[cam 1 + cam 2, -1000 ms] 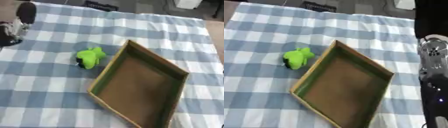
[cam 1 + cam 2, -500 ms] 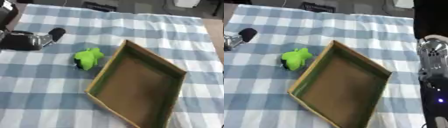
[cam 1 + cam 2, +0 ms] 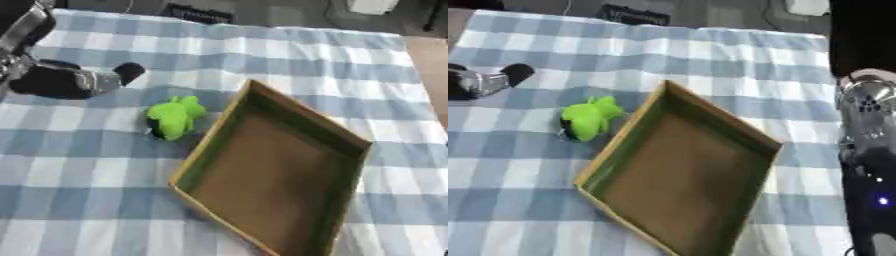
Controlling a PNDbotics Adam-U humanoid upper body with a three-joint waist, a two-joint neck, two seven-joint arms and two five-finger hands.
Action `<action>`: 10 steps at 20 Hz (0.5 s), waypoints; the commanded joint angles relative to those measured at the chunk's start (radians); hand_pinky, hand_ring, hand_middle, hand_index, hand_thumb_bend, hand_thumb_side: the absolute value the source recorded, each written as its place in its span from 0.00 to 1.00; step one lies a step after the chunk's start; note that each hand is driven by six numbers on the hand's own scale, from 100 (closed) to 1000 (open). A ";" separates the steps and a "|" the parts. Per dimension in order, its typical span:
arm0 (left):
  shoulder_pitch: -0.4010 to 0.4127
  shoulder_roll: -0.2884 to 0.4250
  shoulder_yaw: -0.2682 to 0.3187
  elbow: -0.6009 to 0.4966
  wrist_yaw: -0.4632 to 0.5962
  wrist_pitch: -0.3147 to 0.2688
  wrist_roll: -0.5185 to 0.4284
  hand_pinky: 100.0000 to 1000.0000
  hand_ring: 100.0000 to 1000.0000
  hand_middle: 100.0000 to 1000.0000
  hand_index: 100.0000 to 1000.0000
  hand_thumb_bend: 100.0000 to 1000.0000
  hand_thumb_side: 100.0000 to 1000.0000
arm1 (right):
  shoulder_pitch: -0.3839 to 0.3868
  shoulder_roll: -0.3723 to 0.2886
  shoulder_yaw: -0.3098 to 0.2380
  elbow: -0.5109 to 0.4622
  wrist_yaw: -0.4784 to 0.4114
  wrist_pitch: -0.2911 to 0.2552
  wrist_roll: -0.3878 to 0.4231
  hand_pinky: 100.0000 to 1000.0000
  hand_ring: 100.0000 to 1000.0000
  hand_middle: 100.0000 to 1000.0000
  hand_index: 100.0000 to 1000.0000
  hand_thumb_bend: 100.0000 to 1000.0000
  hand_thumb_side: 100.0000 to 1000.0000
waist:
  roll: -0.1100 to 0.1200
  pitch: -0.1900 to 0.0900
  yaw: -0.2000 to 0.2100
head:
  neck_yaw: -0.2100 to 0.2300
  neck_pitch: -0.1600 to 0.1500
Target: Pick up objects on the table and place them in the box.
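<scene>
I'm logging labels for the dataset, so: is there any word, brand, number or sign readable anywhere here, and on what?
None can be read.
The green toy: no print shows.
The box: plain brown inside, green-tinted walls, no label.
The checked tablecloth: pattern only.
The left hand: no marking legible.
The right arm's silver joint: a blue light lower down, no text.
The dark thing at the far edge: too blurred to read.

Paired head-camera eyes, steeply downward over checked table (image 3: 289,55), both sharing box (image 3: 280,175) and green toy (image 3: 173,117).
</scene>
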 commanded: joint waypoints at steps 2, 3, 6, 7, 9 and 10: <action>-0.023 0.040 -0.013 -0.014 -0.036 0.049 -0.040 0.56 0.60 0.78 0.79 0.41 0.41 | -0.026 -0.016 -0.001 -0.013 -0.003 0.003 -0.003 0.41 0.37 0.34 0.57 0.00 0.72 | 0.010 -0.013 -0.004 | 0.007 0.000; -0.024 0.041 -0.019 -0.014 -0.041 0.068 -0.058 0.55 0.59 0.77 0.77 0.42 0.40 | -0.028 -0.015 -0.001 -0.013 -0.003 0.003 -0.003 0.41 0.37 0.34 0.57 0.00 0.72 | 0.011 -0.012 -0.006 | 0.007 0.000; -0.033 0.042 -0.039 -0.014 -0.059 0.112 -0.124 0.54 0.57 0.74 0.74 0.46 0.41 | -0.030 -0.014 0.000 -0.013 -0.004 0.005 -0.004 0.41 0.37 0.34 0.58 0.00 0.72 | 0.011 -0.010 -0.009 | 0.008 0.000; -0.035 0.042 -0.045 -0.014 -0.065 0.126 -0.150 0.54 0.57 0.75 0.74 0.47 0.41 | -0.031 -0.013 0.000 -0.013 -0.004 0.005 -0.004 0.41 0.37 0.34 0.58 0.00 0.72 | 0.012 -0.010 -0.010 | 0.008 0.000; -0.041 0.043 -0.053 -0.014 -0.073 0.154 -0.204 0.56 0.59 0.76 0.75 0.49 0.43 | -0.032 -0.013 0.000 -0.013 -0.004 0.007 -0.005 0.41 0.37 0.34 0.58 0.00 0.72 | 0.012 -0.010 -0.011 | 0.007 0.000; -0.044 0.043 -0.058 -0.014 -0.073 0.174 -0.238 0.55 0.59 0.76 0.76 0.50 0.45 | -0.032 -0.012 0.000 -0.013 -0.004 0.007 -0.005 0.41 0.37 0.34 0.58 0.00 0.72 | 0.013 -0.010 -0.012 | 0.007 0.000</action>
